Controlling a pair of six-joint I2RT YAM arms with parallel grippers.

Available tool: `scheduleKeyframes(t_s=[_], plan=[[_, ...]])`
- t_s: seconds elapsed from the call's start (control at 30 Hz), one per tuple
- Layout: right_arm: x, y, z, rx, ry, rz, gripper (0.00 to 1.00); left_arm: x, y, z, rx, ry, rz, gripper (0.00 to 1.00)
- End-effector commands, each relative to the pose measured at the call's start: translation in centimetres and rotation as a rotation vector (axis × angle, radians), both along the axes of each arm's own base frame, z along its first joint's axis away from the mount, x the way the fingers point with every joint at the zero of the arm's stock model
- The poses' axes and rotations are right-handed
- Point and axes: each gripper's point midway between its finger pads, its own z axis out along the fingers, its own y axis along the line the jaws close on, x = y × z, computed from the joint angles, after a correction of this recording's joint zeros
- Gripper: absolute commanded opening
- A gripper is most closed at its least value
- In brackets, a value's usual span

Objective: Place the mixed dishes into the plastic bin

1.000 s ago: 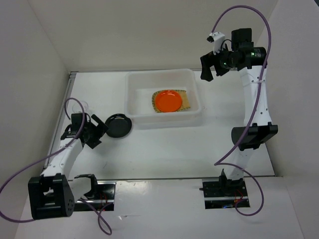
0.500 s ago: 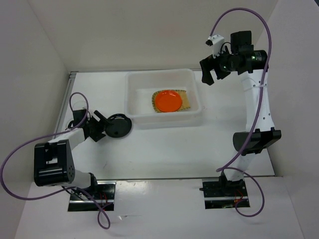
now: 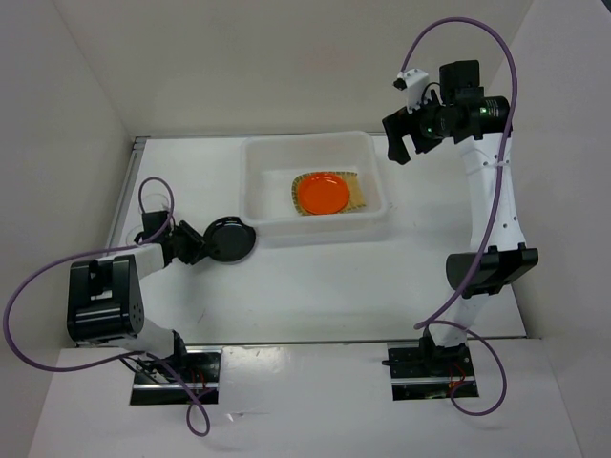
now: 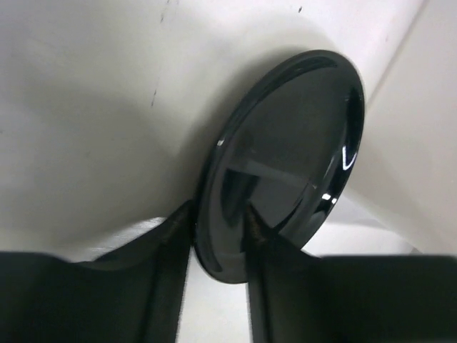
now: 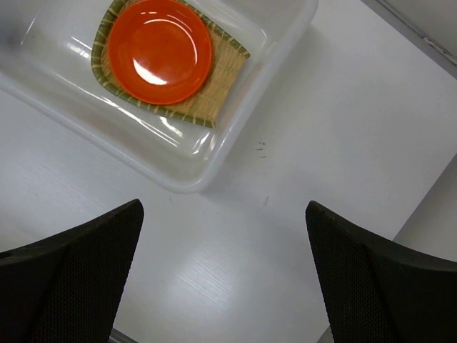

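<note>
A small black plate (image 3: 232,240) sits on the table just left of the plastic bin (image 3: 320,232). My left gripper (image 3: 196,243) is shut on the plate's near rim. In the left wrist view the plate (image 4: 285,157) stands between the two fingers (image 4: 171,250), one on each face of the rim, with the gripper (image 4: 216,221) low by the table. Inside the bin the orange plate (image 3: 322,194) rests on the bamboo tray (image 3: 360,194). My right gripper (image 3: 399,143) hangs open high above the bin's right end, holding nothing. Its view shows the orange plate (image 5: 159,50), the tray (image 5: 218,78) and the gripper (image 5: 225,236).
White walls close in the table on the left, back and right. The bin's rounded corner (image 5: 186,182) lies under the right gripper. A purple cable loops beside the left arm (image 3: 153,196). Both arm bases stand at the near edge.
My left arm swung right to the black plate and its jaws closed on the rim. The right gripper shifted only slightly and stays open.
</note>
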Motion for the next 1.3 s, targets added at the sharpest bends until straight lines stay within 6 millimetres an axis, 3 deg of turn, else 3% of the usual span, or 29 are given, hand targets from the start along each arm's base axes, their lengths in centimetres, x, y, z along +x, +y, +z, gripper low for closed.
scheduleKeyframes(t_s=[0.0,0.13,0.37,0.43,0.5,0.7,0.77,0.8,0.87,0.9,0.97,1.1,1.13,1.17,1.23,1.27], plan=[[-1.0,0.1,1.7,-0.007,-0.049,0.007,0.99,-0.6,-0.3,-0.7,-0.003,0.013,-0.032,0.37],[-1.0,0.1,1.4,-0.008,-0.039,0.007,0.99,-1.1,-0.4,-0.7,-0.001,0.029,-0.038,0.14],[-1.2,0.6,0.8,0.01,-0.019,0.026,0.99,-1.2,-0.4,3.1,-0.003,-0.006,-0.01,0.0],[-1.2,0.7,0.6,0.015,-0.01,0.033,0.99,-1.0,0.0,5.8,0.007,-0.043,0.026,0.0],[-1.1,1.1,0.3,0.032,0.001,0.05,0.99,-1.8,0.5,7.1,0.03,-0.021,0.066,0.0],[-1.5,1.6,-1.8,0.045,0.066,0.077,0.98,-2.9,1.6,15.6,0.058,-0.144,0.183,0.0],[-1.7,1.8,-2.1,0.051,0.077,0.083,0.98,-3.5,1.8,17.3,0.051,-0.153,0.229,0.0],[-1.9,1.7,-2.1,0.051,0.079,0.083,0.98,-3.3,2.2,19.6,0.071,-0.206,0.247,0.0],[-1.8,1.9,-2.0,0.058,0.07,0.089,0.98,-3.4,2.5,21.5,0.077,-0.237,0.272,0.0],[-1.8,1.6,-2.2,0.065,0.079,0.085,0.98,-3.2,2.8,23.3,0.079,-0.27,0.288,0.0],[-1.8,1.8,-2.5,0.071,0.089,0.09,0.96,-2.9,2.8,25.0,0.074,-0.309,0.295,0.0],[-1.9,1.4,-2.6,0.071,0.089,0.081,0.96,-0.1,1.0,28.8,-0.033,-0.446,0.215,0.0],[-1.9,1.2,-3.0,0.078,0.101,0.076,0.96,0.5,0.0,29.3,-0.067,-0.468,0.176,0.0],[-2.0,0.7,-2.9,0.079,0.093,0.066,0.96,1.8,-0.7,28.5,-0.096,-0.444,0.155,0.0],[-2.3,0.5,-3.0,0.087,0.101,0.063,0.96,3.5,-2.4,29.7,-0.13,-0.487,0.088,0.0],[-2.5,0.5,-3.1,0.087,0.098,0.063,0.96,4.7,-3.8,28.5,-0.135,-0.452,0.044,0.0]])
